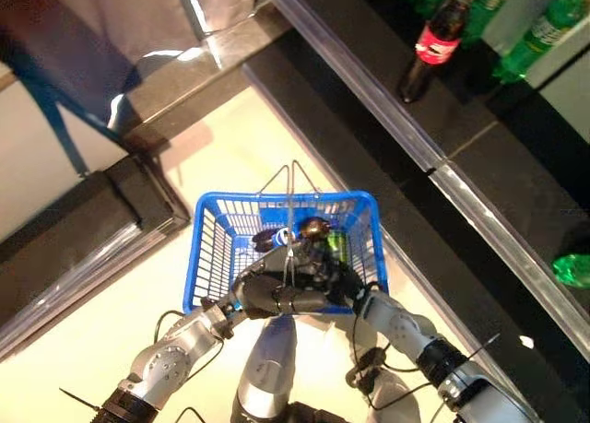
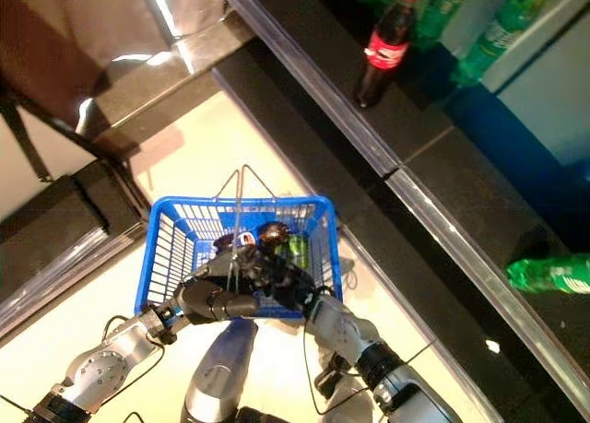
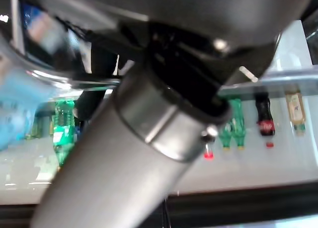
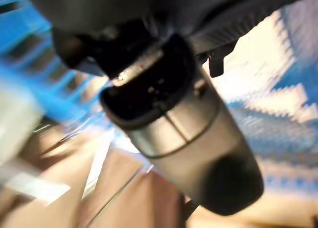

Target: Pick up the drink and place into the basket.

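The blue basket (image 1: 214, 228) hangs raised in front of me, over the pale floor. My left hand (image 1: 277, 296) is shut on its thin wire handles (image 1: 291, 188) at the near rim. My right hand (image 1: 343, 281) reaches in over the basket's near right corner, its fingers among the things inside. A green drink (image 1: 336, 244) stands in the basket just past that hand. Beside the drink lie a dark round-topped drink (image 1: 313, 227) and a blue and white one (image 1: 268, 239). The right hand does not hold the green drink.
A dark shelf with a metal front rail (image 1: 433, 170) runs along the right. On it stand a cola bottle (image 1: 433, 41) and green bottles (image 1: 544, 22), with another green bottle (image 1: 573, 268) lying further along. A dark low ledge (image 1: 83, 225) lies at the left.
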Controlling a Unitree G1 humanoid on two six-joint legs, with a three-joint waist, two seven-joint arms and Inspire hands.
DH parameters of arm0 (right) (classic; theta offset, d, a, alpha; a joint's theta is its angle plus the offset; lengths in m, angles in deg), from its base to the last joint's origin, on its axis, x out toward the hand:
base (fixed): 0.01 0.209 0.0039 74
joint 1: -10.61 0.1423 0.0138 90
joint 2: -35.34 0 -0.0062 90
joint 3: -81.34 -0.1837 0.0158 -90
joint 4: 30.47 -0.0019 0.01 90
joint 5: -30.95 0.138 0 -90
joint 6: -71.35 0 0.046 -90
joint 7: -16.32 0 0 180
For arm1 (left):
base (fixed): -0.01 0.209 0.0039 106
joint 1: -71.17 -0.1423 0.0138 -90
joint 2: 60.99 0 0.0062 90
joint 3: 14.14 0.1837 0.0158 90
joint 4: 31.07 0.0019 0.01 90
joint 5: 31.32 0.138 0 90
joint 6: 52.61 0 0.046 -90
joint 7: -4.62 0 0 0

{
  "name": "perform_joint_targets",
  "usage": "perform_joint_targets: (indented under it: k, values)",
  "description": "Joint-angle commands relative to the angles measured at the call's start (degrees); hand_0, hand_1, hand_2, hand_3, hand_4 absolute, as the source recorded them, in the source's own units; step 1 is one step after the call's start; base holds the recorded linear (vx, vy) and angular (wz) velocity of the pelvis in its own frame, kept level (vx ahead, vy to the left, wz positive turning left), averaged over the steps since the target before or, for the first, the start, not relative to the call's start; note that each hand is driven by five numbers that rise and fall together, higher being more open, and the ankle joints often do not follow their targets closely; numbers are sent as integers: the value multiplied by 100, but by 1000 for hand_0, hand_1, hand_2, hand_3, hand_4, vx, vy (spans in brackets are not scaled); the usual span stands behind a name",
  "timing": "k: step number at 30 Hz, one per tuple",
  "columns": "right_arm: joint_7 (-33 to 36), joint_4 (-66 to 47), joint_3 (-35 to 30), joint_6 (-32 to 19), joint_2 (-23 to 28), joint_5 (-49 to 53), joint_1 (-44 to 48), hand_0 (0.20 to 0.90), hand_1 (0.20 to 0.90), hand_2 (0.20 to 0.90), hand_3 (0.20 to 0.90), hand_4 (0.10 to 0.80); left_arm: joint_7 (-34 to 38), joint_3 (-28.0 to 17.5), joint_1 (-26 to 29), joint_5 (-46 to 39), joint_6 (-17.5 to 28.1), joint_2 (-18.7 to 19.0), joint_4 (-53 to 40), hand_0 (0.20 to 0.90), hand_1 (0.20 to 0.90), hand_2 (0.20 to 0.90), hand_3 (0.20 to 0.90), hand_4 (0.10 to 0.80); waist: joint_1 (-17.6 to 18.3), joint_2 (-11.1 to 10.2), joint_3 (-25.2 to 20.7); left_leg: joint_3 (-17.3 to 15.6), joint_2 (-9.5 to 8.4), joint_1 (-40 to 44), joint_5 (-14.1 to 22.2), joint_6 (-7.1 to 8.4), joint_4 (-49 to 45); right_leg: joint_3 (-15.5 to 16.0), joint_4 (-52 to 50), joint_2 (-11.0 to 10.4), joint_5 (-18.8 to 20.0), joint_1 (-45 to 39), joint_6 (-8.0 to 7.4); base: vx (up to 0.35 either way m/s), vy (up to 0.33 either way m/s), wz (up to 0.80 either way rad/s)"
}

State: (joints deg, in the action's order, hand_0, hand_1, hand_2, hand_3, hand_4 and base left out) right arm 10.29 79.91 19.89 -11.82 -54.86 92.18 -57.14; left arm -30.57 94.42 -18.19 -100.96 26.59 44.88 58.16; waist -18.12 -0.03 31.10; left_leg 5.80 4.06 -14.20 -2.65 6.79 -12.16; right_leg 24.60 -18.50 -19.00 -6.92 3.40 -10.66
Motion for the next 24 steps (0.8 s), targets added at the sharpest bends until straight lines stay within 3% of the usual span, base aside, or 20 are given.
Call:
perform_joint_targets:
  k: [1, 5, 18, 24]
  values:
    - [-604, -1103, -298, -459, -18, -170, 151, 900, 900, 900, 900, 800, -1136, -193, 106, -462, 749, -592, -1831, 300, 300, 300, 200, 100, 101, 54, -353, -297, 3, 150, 1, -409, -20, -162, -227, 162, 422, 100, 381, 15, 4, -5]
    - [-887, -2021, -670, -682, 356, -334, -255, 900, 900, 900, 900, 800, -1019, -293, -88, -418, 760, -638, -1716, 300, 300, 300, 200, 100, 279, -48, -444, -407, 130, 249, 25, -401, -32, -244, -246, 238, 381, 82, 398, 27, -7, -7]
    - [-1330, -3575, -1240, -1103, 712, -422, -910, 900, 900, 900, 900, 800, -570, -421, -425, 149, 1161, -736, -1484, 300, 300, 300, 200, 100, 652, -59, -723, -662, 328, 565, 27, -373, 52, -494, -208, 380, 317, -3, 442, 23, 32, -13]
    - [-1028, -4061, -1584, -1411, 860, -880, -1341, 900, 900, 900, 900, 800, 497, -623, -633, 1073, 1721, -670, -1176, 300, 300, 300, 200, 100, 876, -91, -1019, -884, 446, 848, 31, -334, 186, -678, -126, 410, 290, -118, 410, 51, 35, -20]
